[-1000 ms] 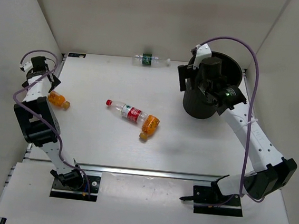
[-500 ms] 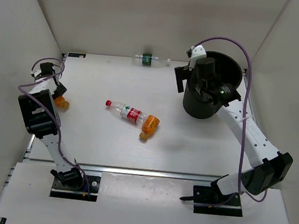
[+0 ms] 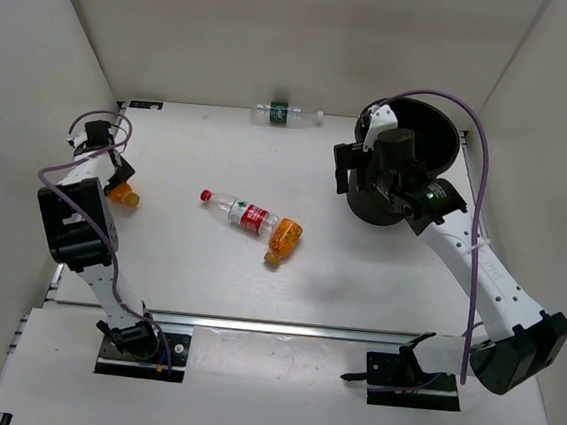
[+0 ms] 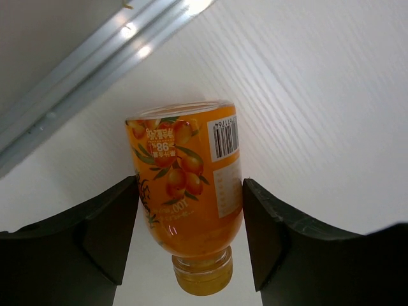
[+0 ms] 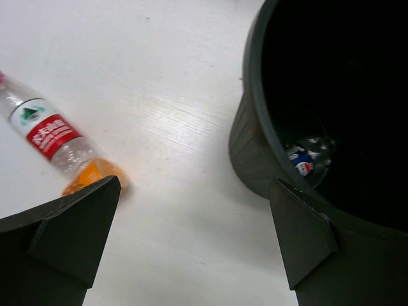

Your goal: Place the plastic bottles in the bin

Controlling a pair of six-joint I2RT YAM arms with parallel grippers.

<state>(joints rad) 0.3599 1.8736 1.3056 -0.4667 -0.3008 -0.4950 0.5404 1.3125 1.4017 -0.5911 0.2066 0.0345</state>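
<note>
At the table's far left, my left gripper [image 3: 116, 182] is shut on a stubby orange bottle [image 3: 123, 195] that lies on the table. In the left wrist view both fingers press the sides of this orange bottle [image 4: 185, 185], its cap pointing toward the bottom of the view. A clear bottle with a red cap and red label [image 3: 243, 212] lies mid-table, touching a second orange bottle [image 3: 283, 238]. A green-label bottle [image 3: 285, 114] lies at the back wall. My right gripper [image 3: 346, 170] hangs open beside the left rim of the black bin [image 3: 443, 122], holding nothing. Inside the bin [image 5: 252, 153] lies a blue-label bottle [image 5: 305, 158].
White walls close in the table on the left, back and right. An aluminium rail [image 4: 95, 57] runs along the left edge just behind the held bottle, and another rail [image 3: 273, 324] runs along the front by the arm bases.
My left gripper came down round the orange bottle at the far left and closed on it. The right arm moved slightly down and toward the front at the bin's left side, still open.
</note>
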